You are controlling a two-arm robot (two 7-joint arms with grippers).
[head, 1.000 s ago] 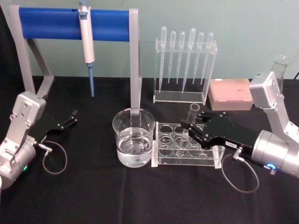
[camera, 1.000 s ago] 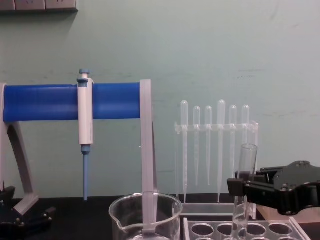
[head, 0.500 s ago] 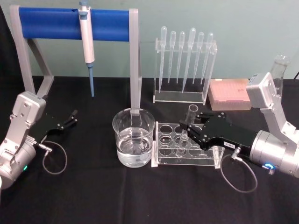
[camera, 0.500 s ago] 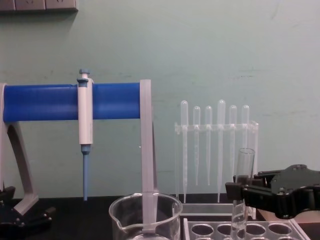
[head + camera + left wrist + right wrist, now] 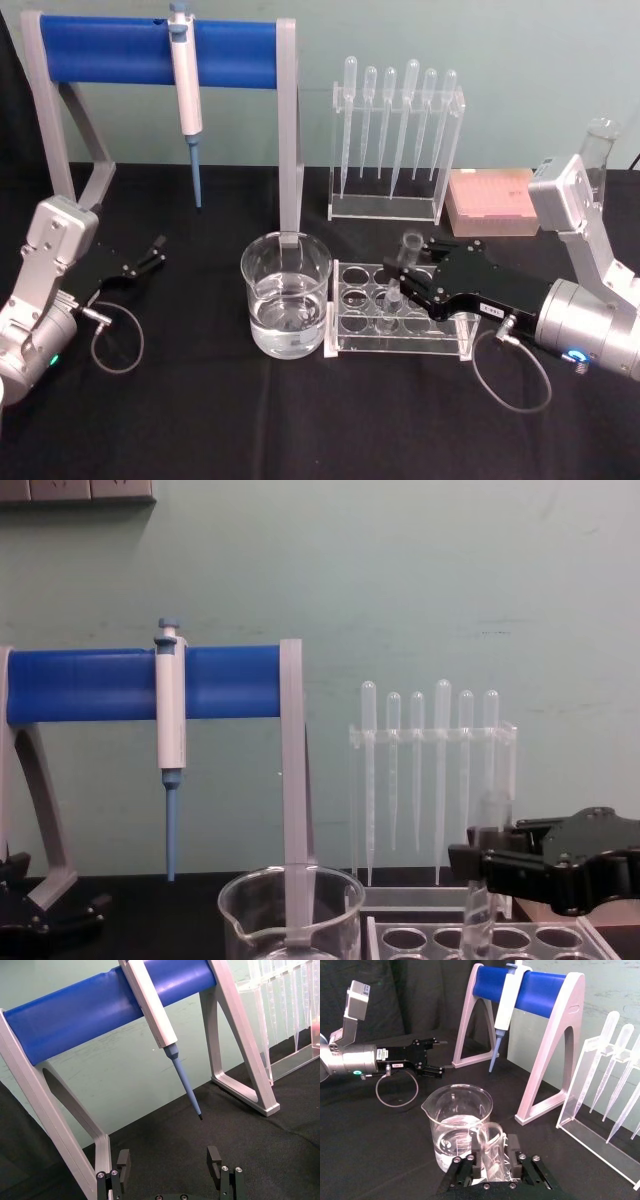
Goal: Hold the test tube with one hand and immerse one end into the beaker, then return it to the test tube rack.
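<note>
Letting go of the test tube (image 5: 403,272) near its rim, your right gripper (image 5: 408,272) has its fingers opening around the glass, with the tube standing upright in a hole of the clear rack (image 5: 400,318), just right of the beaker (image 5: 286,294). Judging by that, you are at the rack end of the task: the tube's round bottom sits low among the holes, though you cannot tell from here whether it rests on the rack's base.

Open the fingers clear of the tube before moving away, so the glass does not scrape the hole's edge or tip the light rack. Keep opening your grip gently; the wrist view shows the pads (image 5: 478,1152) pinching the tube just below its rolled lip, a good place since the lip stops slipping. Watch the beaker's rim (image 5: 292,887), which is near the rack's left end and holds water.

Your left gripper (image 5: 147,256) lies parked on the black cloth, far left, fingers apart (image 5: 123,1163), below the blue stand (image 5: 160,50) with the white pipettor (image 5: 184,85). Leave it there.

As for writing: a small white label (image 5: 489,309) sits on the right gripper's body, and another on the left one, but neither can be read. Faint graduation marks show on the beaker (image 5: 449,1146), also illegible.
</note>
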